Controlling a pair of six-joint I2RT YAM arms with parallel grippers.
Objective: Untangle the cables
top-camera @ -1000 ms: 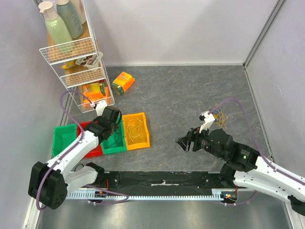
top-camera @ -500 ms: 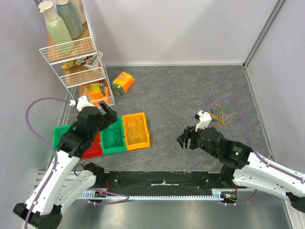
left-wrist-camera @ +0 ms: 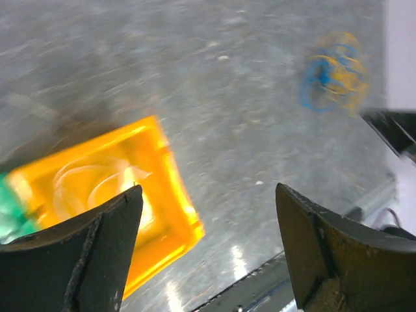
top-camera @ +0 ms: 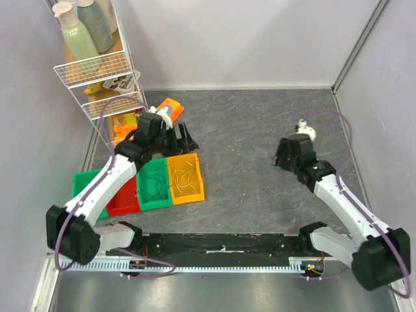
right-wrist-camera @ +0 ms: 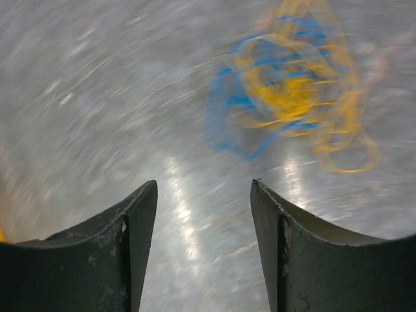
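Well, right gripper (right-wrist-camera: 205, 250): fingers spread wide with nothing between them, hanging over the grey table (right-wrist-camera: 97, 97).
Left gripper (left-wrist-camera: 208, 250): fingers likewise wide apart and empty, above the table just past the far end of the yellow bin (left-wrist-camera: 175, 201).
Cables (right-wrist-camera: 292, 91): a blurred blue-and-yellow bunch on the table ahead of the right fingertips, not touching them. From above, the right arm (top-camera: 331, 188) hides it. The left wrist view shows it well across the table.
Bins: the yellow bin holds pale loops. The green bin (top-camera: 156, 205) touching its side holds dark loops.
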